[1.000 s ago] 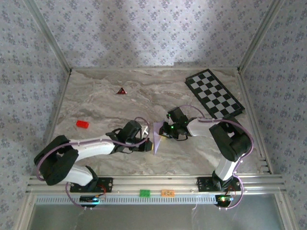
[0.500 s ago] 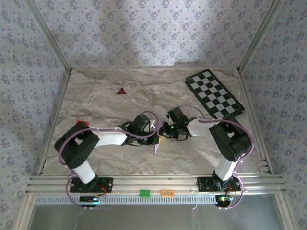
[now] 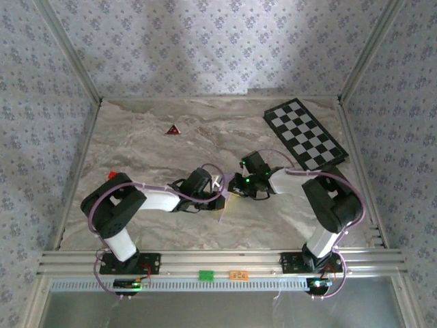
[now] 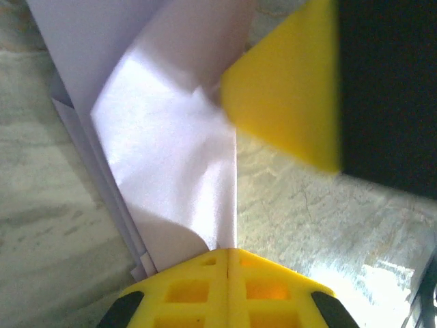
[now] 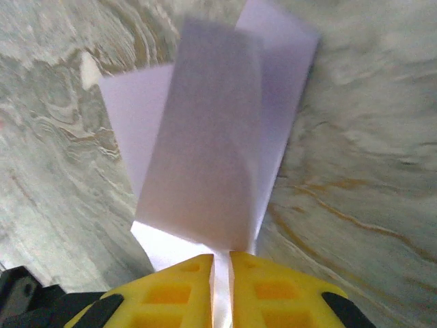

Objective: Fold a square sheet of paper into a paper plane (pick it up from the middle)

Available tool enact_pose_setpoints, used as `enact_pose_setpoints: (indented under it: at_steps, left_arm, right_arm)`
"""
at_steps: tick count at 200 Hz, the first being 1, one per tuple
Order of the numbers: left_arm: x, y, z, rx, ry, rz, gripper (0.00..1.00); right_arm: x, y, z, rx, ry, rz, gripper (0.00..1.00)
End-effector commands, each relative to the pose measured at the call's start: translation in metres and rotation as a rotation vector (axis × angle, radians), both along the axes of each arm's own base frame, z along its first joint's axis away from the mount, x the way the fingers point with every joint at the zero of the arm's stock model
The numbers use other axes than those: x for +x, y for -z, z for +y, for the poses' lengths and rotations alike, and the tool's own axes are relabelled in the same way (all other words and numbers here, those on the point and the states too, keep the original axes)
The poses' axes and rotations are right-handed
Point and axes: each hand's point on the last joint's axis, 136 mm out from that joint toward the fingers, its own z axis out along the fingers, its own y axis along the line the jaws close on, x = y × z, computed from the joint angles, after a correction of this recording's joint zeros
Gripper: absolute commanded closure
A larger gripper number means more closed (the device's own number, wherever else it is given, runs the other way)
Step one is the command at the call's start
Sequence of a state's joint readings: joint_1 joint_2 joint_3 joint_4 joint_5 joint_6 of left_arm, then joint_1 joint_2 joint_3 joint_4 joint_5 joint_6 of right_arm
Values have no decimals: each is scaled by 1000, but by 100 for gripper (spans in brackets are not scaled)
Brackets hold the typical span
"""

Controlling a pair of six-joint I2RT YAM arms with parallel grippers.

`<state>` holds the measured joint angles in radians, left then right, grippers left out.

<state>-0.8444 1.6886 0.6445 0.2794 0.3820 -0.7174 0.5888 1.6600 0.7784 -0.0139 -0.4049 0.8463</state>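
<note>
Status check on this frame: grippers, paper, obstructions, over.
Left gripper shut on folded pale lilac paper, mid-table. Right gripper pinching the opposite side, jaws a slit apart. Black-and-white checkered board and small dark red triangle lie well away.

Folded sheet of paper: thin, plain, pale lilac, near the middle of the table. From above it appears as a narrow strip running far to near, ending in a point at its near end. In the left wrist view, stacked layers with stepped edges taper into the closed seam of the left gripper. In the right wrist view, overlapping oblong flaps fan outward, and the bottom edge sits in the thin slit of the right gripper.
</note>
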Motion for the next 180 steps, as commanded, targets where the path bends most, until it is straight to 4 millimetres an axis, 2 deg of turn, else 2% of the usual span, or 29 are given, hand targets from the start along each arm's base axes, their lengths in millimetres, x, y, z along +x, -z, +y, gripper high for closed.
enact_pose_setpoints:
  at_steps: [1,18,34,80,98,143,180]
  left_arm:
    - [-44,50,43,187,54,136,100]
    - [-48,49,43,184,80,136,100]
    - [-48,47,42,189,97,131,100]
    - [-47,42,43,204,127,118,100]
    - [-47,42,44,209,125,116,100]
    - [-46,43,44,210,121,121,100]
    - [-48,48,47,225,120,132,100]
  right_arm:
    - [6,-28,-15,24,28,-76,83]
    - [6,-41,-17,56,19,-134,88]
    - [0,-43,-14,70,-5,-144,91]
    - [-20,-25,18,61,-123,-126,95]
    - [-21,-14,22,16,-137,-109,95]
    - [-19,15,14,-16,-140,-50,95]
    - [-6,26,-10,-52,-54,-34,96]
